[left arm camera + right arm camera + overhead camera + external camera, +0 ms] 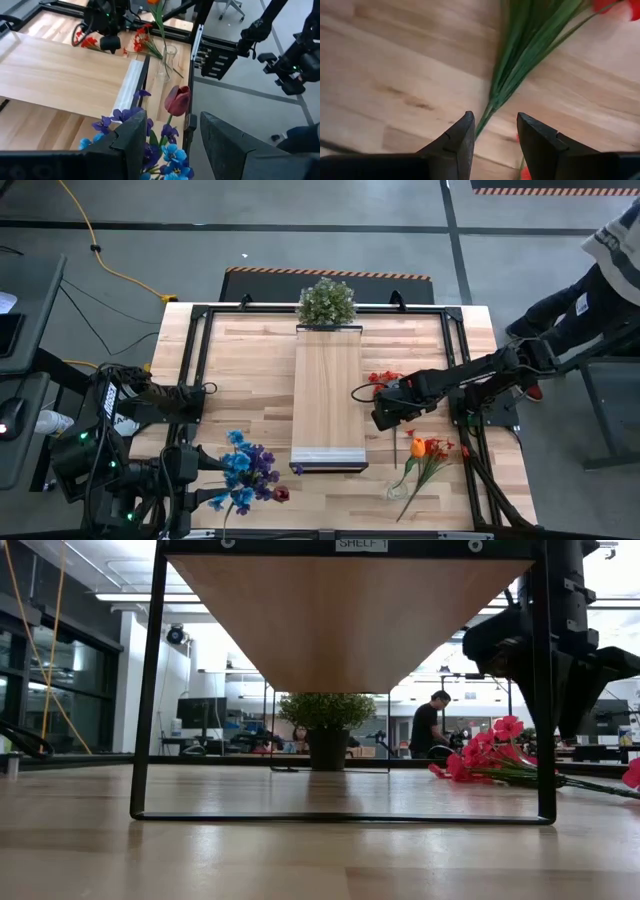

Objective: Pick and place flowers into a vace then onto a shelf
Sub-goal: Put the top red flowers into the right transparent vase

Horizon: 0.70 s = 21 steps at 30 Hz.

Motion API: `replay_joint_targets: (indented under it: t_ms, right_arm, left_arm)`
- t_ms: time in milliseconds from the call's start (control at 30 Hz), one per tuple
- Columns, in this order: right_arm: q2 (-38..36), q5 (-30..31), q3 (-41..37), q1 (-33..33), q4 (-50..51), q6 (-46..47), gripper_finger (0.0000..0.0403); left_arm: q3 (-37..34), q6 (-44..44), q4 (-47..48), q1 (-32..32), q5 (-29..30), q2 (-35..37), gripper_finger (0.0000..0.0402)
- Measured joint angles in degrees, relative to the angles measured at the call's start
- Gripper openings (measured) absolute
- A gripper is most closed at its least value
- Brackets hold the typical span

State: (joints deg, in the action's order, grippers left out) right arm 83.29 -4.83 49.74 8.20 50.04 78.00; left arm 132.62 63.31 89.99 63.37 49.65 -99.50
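- I see the shelf (328, 395), a long light-wood board on a dark frame, running down the middle of the table, pale end edge toward the near side.
- Blue, purple and dark red flowers (247, 472) stand bunched left of its near end.
- Bright red flowers (384, 380) lie just right of the shelf.
- Orange flowers (428, 448) stand in a clear glass vase (168, 62) farther right.

The shelf (328, 395) is standing mid-table, the plant (326, 302) sitting behind it. Flowers (248, 473) are standing left of it, others (425, 460) lying right, beside the vase (398, 483).
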Motion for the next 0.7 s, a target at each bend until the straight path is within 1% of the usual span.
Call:
replay_joint_targets:
  t_ms: [267,333,400,567,633,700]
  right_arm:
    - [0.02,1.51,-0.25,-1.97,0.24,-1.69,0.0138]
    - [-0.37,0.88,-2.53,-2.67,-2.20,-1.61,0.0138]
    - [-0.49,-0.60,-5.98,-2.97,-5.45,0.36,0.0138]
    - [-0.88,-4.22,-13.90,-2.97,-17.15,5.47,0.0138]
    - [-1.11,-5.28,-15.75,-2.84,-20.98,6.64,0.0138]
    - [-1.14,-5.13,-16.53,-2.66,-22.56,7.37,0.0138]
  left_arm:
    - [0.00,-0.01,0.01,0.00,-2.39,0.00,0.0216]
    - [0.00,-0.01,0.01,0.00,-2.41,0.00,0.0216]
    - [0.00,-0.01,0.02,0.00,-2.41,0.00,0.0216]
    - [0.00,-0.02,0.02,0.00,-3.08,0.00,0.0216]
    - [0.00,-0.01,0.03,0.00,-3.10,0.00,0.0216]
    - [0.00,-0.01,0.03,0.00,-3.11,0.00,0.0216]
